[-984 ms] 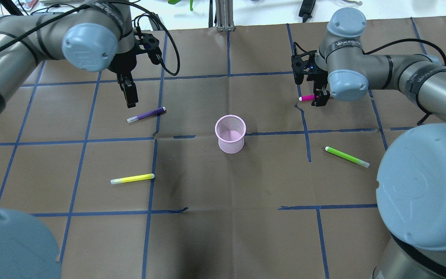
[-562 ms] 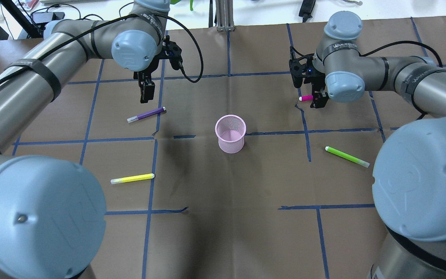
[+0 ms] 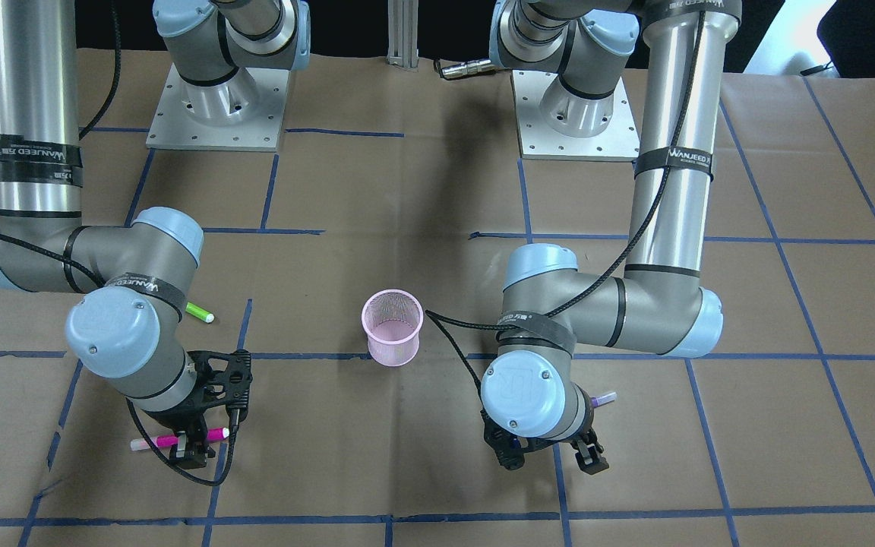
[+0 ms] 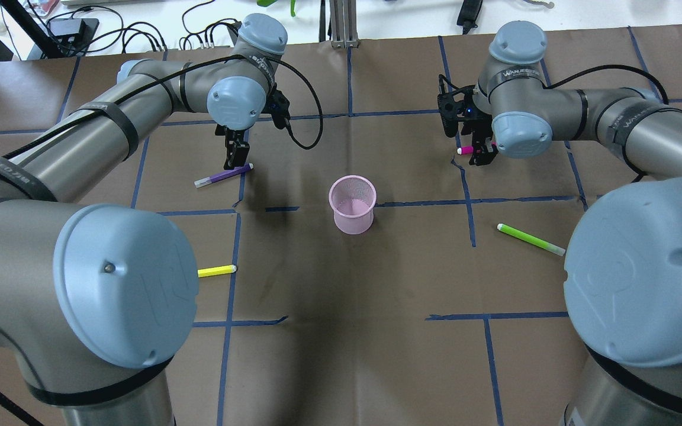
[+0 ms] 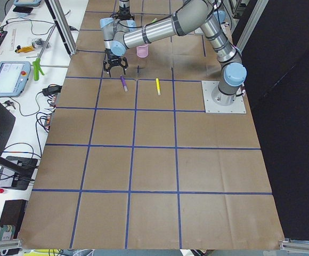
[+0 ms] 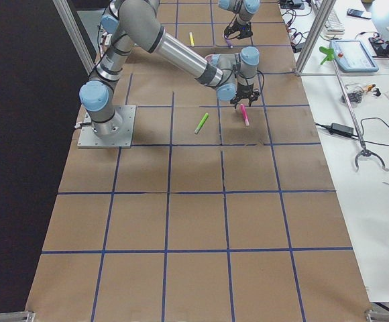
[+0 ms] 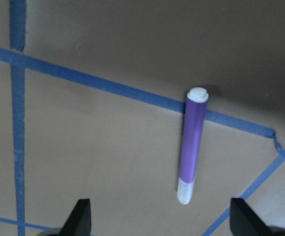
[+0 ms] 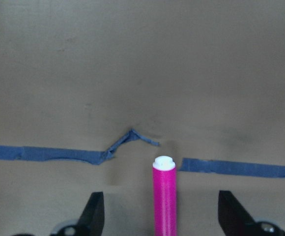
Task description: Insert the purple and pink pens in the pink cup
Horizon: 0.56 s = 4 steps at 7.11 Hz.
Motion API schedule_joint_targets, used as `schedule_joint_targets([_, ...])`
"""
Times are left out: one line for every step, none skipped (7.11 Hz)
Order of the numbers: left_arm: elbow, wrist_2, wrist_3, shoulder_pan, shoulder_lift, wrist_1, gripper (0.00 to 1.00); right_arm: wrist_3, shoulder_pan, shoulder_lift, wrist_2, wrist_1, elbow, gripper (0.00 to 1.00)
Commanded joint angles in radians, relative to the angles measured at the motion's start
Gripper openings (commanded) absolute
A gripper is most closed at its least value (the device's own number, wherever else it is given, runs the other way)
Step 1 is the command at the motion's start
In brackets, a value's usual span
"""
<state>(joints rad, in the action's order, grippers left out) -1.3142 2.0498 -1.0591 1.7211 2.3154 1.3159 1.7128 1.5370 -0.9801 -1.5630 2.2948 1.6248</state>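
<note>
The pink mesh cup (image 4: 351, 205) stands upright mid-table, also in the front view (image 3: 393, 328). The purple pen (image 4: 224, 175) lies flat to its left. My left gripper (image 4: 234, 157) is open just above the pen's far end; in the left wrist view the pen (image 7: 192, 145) lies ahead of the spread fingertips (image 7: 81, 219). The pink pen (image 4: 467, 150) lies flat at the far right. My right gripper (image 4: 483, 155) is open and straddles it; in the right wrist view the pen (image 8: 164, 201) lies between the open jaws, untouched.
A yellow pen (image 4: 216, 271) lies at the near left, partly hidden by my left arm. A green pen (image 4: 530, 239) lies at the right. Blue tape lines cross the brown paper table cover. Clutter and cables sit beyond the far edge.
My left gripper has moved right and down, from left of the purple pen to right over it. My right gripper has barely shifted over the pink pen. The pens and the cup have not moved.
</note>
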Motion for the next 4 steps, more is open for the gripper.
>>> schedule_joint_targets([-0.023,0.004,0.002,0.056,0.003,-0.001,0.98,0.001,0.005,0.004,-0.005,0.002,0.000,0.75])
schedule_joint_targets([-0.039,0.006,0.001,0.057,-0.007,0.000,0.98,0.001,0.005,0.008,-0.008,0.002,0.000,0.75])
schedule_joint_targets([-0.051,0.006,-0.001,0.054,-0.019,0.002,0.98,0.001,0.005,0.017,-0.009,0.002,0.000,0.75])
schedule_joint_targets([-0.059,0.006,-0.004,0.040,-0.021,0.000,0.98,0.001,0.005,0.017,-0.009,0.002,-0.002,0.75])
